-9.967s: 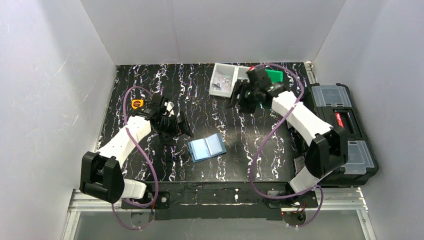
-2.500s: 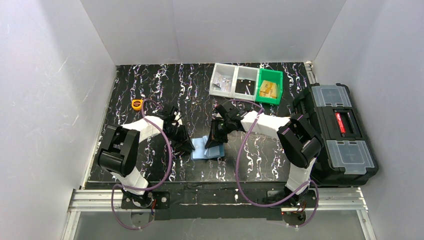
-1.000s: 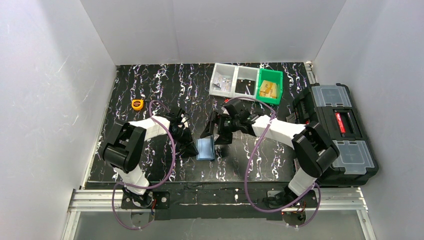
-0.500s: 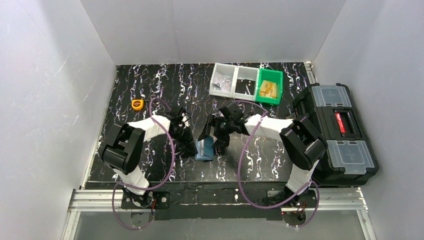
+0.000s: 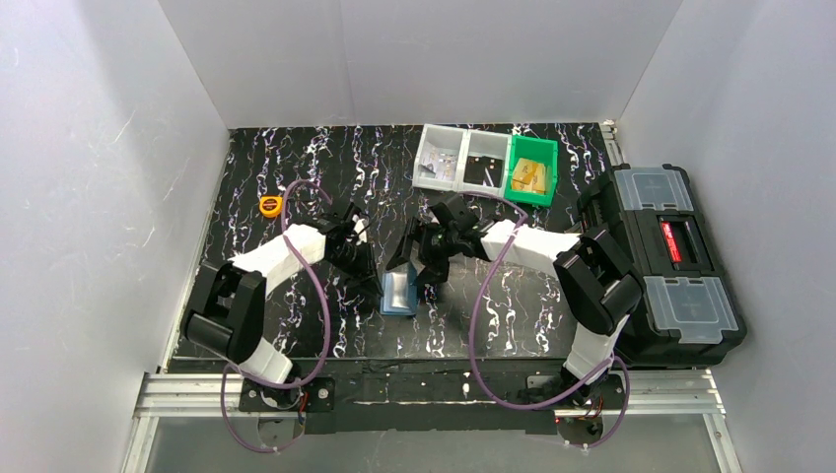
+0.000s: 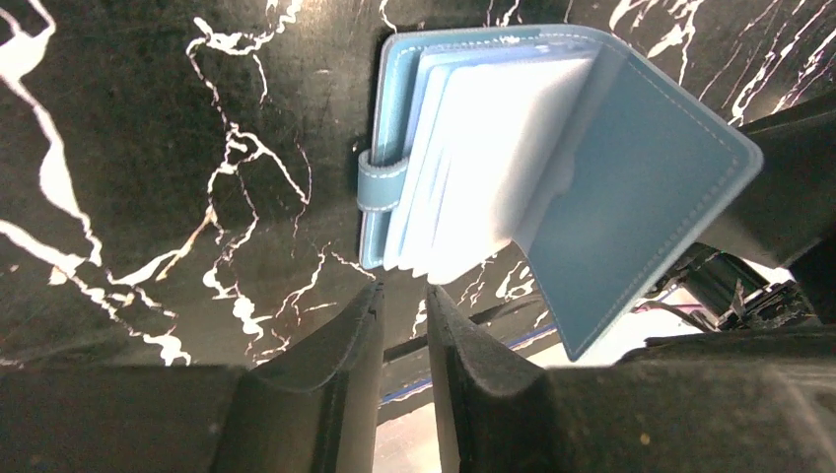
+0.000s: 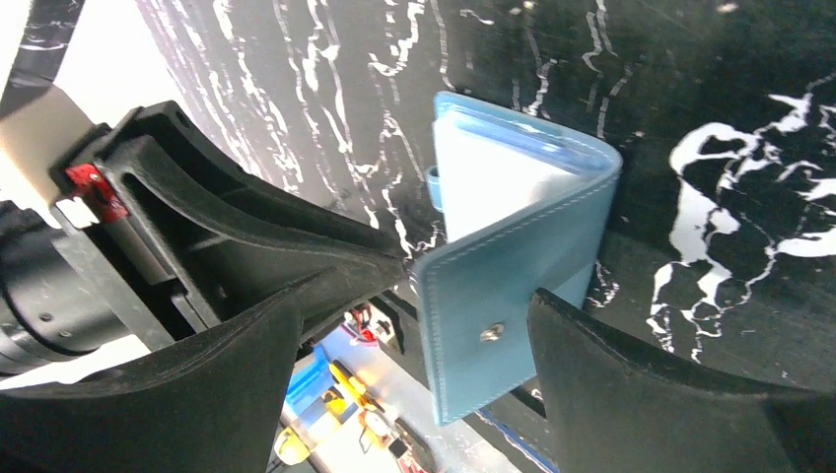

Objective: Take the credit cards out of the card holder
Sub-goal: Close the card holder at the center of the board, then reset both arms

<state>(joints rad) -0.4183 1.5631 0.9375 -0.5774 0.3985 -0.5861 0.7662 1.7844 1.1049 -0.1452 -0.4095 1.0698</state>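
The blue card holder [image 6: 631, 197] sits half open on the marbled table [image 5: 296, 168] between the arms, its cover raised inside the right gripper's [image 7: 414, 296] wide-spread jaws. The left gripper's [image 6: 399, 296] jaws, narrowly parted, hold nothing. Unpinned, the holder could slide or flop shut before a card is caught. Ten seconds ago it lay flat, fully open.

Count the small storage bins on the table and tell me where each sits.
3, in one row at the far edge of the table: left clear bin, middle clear bin beside it, green bin at the right end. No others show.
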